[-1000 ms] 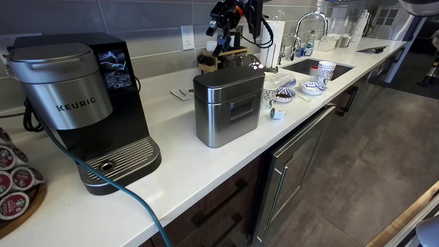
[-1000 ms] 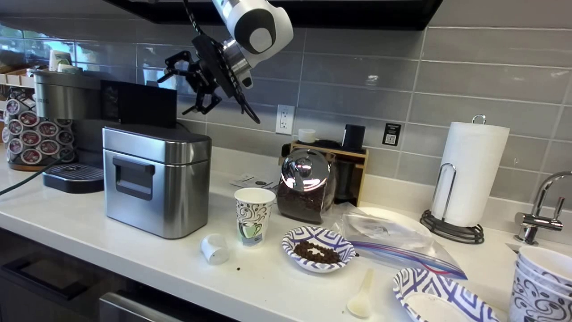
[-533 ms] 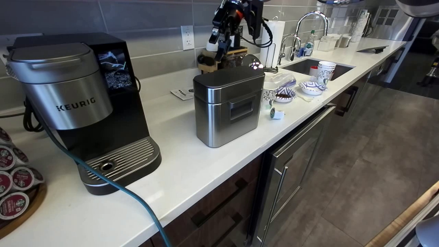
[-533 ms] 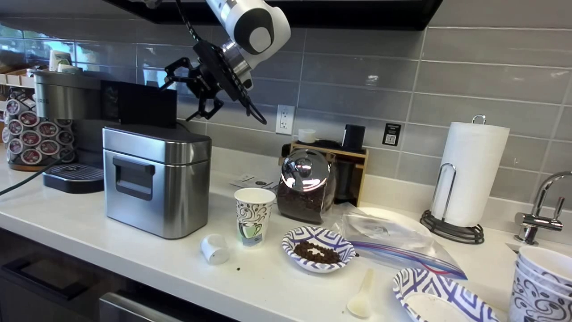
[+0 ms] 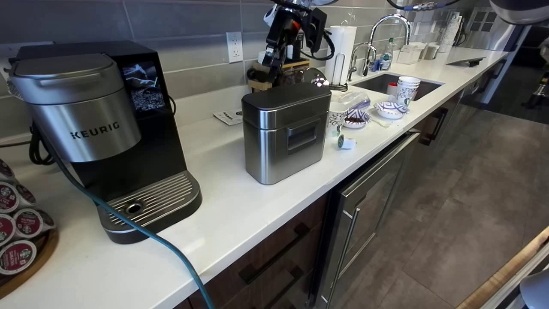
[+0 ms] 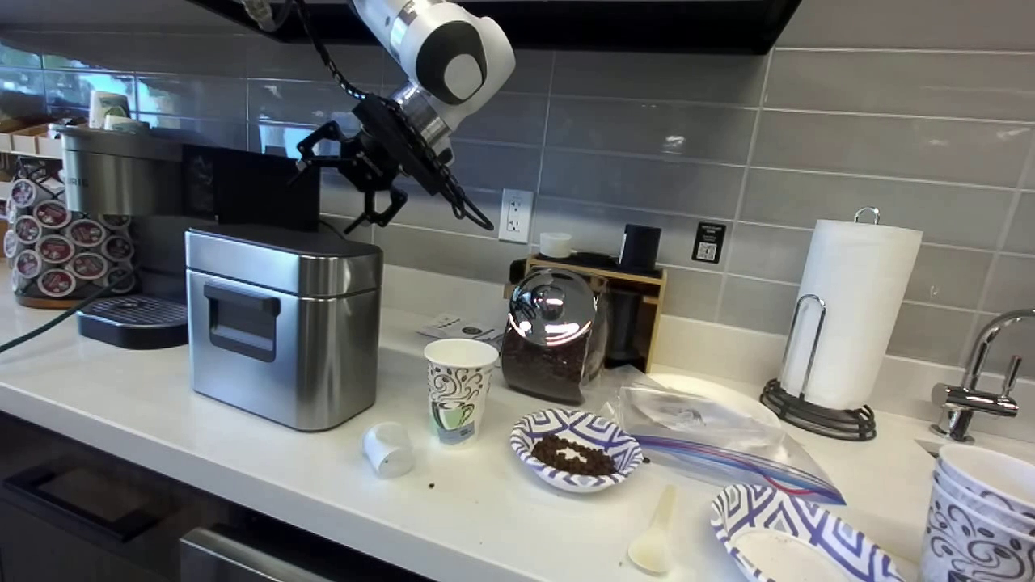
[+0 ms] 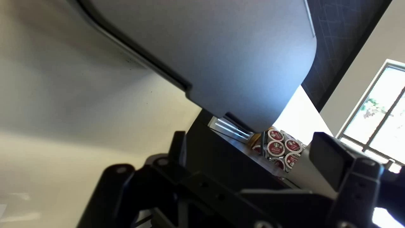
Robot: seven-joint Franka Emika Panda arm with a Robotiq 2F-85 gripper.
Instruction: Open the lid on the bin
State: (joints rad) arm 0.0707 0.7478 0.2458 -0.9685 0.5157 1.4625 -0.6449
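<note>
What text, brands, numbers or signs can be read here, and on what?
"KEURIG": front of the coffee maker.
"SUMATRA", probably: on one of the coffee pods, blurred; their other print is too small.
Black wall sign: too small to read.
Leaflet: print too small.
Green-topped bottle: label too small.
Bin and its lid: no text visible.

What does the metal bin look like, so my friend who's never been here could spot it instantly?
Start at the white counter and find the Keurig coffee maker. The bin stands between it and the upright patterned paper cup. Boxy, in brushed steel under a flat dark lid, it has a recessed dark handle in one broad side, which neither neighbour shows.
</note>
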